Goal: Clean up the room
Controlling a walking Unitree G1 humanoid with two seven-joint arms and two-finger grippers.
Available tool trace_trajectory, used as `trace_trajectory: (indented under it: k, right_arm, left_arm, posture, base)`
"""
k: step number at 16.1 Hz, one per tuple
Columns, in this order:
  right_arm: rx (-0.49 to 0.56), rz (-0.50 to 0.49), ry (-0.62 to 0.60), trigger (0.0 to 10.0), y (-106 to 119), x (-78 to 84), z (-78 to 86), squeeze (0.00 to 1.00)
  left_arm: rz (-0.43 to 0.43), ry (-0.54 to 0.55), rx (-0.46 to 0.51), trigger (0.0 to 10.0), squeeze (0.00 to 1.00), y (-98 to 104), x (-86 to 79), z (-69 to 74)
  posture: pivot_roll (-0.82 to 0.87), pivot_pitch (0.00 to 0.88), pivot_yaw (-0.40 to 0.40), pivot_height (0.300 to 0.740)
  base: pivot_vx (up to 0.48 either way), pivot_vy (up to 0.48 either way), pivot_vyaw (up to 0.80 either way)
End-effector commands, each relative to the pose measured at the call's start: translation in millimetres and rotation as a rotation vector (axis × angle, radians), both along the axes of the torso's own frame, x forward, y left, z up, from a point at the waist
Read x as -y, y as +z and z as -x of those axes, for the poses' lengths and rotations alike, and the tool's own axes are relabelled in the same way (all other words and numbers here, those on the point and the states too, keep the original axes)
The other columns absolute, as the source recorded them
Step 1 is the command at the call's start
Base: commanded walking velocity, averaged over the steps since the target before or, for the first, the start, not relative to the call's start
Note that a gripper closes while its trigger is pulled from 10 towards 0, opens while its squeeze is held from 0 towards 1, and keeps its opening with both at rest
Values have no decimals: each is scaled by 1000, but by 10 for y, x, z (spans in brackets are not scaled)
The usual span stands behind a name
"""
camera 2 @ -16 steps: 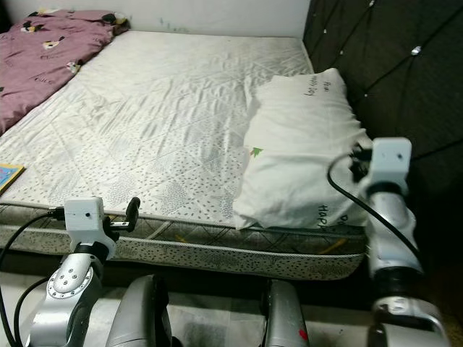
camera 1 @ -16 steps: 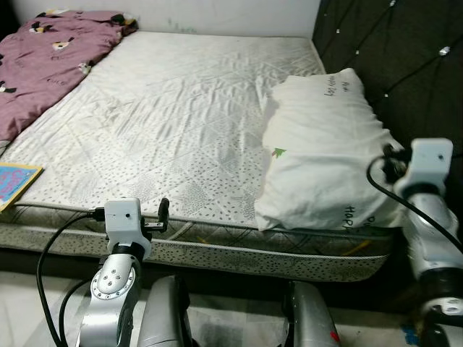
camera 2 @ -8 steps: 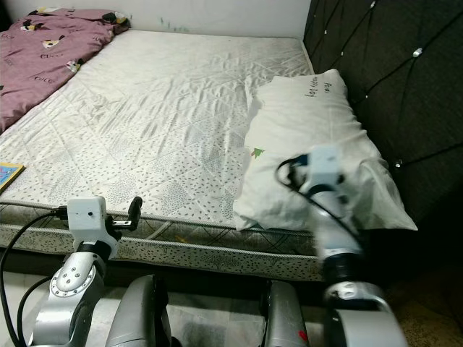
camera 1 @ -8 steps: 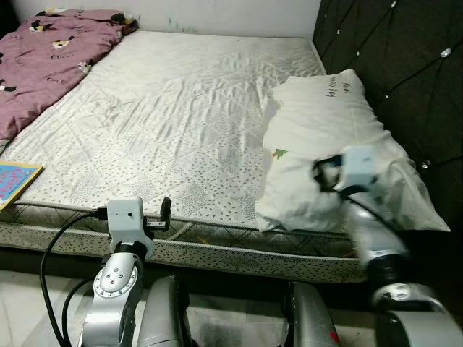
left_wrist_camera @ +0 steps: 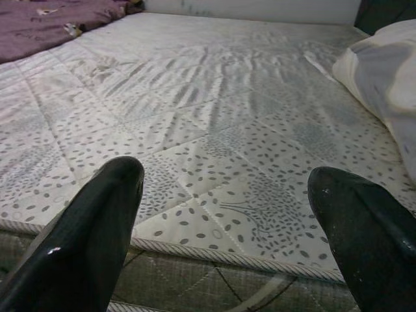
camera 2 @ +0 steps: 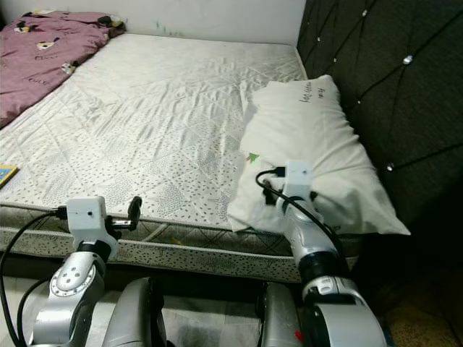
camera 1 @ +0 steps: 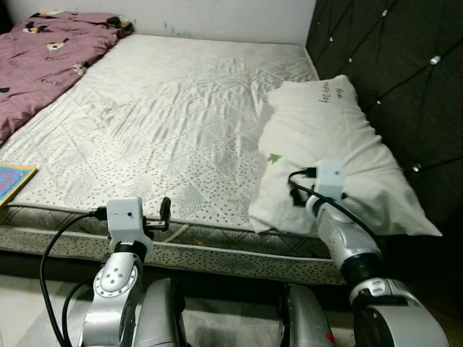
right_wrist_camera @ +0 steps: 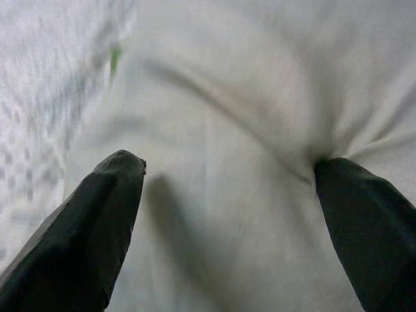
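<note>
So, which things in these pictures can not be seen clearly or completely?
- Flat blue picture book: cut off by the left eye view's left edge.
- Small dark writing on the white pillow: too small to read.
- Right wrist view: blurred; the right end effector is open against pillow fabric.

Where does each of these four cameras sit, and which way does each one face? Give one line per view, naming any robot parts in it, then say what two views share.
Left eye view: on the head, looking down at the bed, pillow, both arms.
Right eye view: same head, same scene.
Left wrist view: along the open left gripper, across the mattress edge.
Right wrist view: along the open right gripper, close against the pillow.
Shared: the pillow appears in both wrist views.
</note>
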State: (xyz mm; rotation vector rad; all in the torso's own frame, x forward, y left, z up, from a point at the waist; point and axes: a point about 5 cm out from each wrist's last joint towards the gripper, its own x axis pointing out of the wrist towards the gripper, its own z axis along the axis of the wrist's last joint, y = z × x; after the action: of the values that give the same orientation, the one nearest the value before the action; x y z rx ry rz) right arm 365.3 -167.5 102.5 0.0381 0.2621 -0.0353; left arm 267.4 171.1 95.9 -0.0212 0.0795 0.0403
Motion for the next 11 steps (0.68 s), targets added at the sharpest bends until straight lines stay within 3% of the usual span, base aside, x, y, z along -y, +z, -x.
trace_trajectory:
  k: [1,2,3,4,7,11]
  right_arm:
    - [157,5,-11,10000,249,45,-34,1000]
    - [229,3,-1,10000,353,42,-20,953]
    - [317,0,16,10000,469,10,18,353]
    - [368,15,31,10000,534,-26,54,0]
    - [438,6,68,10000,592,-154,150,0]
    - [469,-88,91,10000,615,-252,234,0]
  left_arm:
    - [-4,9,13,10000,0,14,-6,-34]
    - [0,9,32,10000,0,38,2,-44]
    - [0,21,55,10000,0,70,-2,-63]
    - [2,34,80,10000,0,112,-12,-82]
    - [-1,50,111,10000,0,163,-35,-125]
    - [4,72,138,10000,0,177,-53,-148]
  posture:
    - [39,0,-2,537]
    - [37,0,-1,537]
    - [33,0,1,537]
    - [30,0,3,537]
    - [27,0,7,537]
    - [32,0,5,542]
  base:
    - [0,0,0]
    - [0,0,0]
    - [0,0,0]
    - [0,0,0]
    - [0,0,0]
    - [0,0,0]
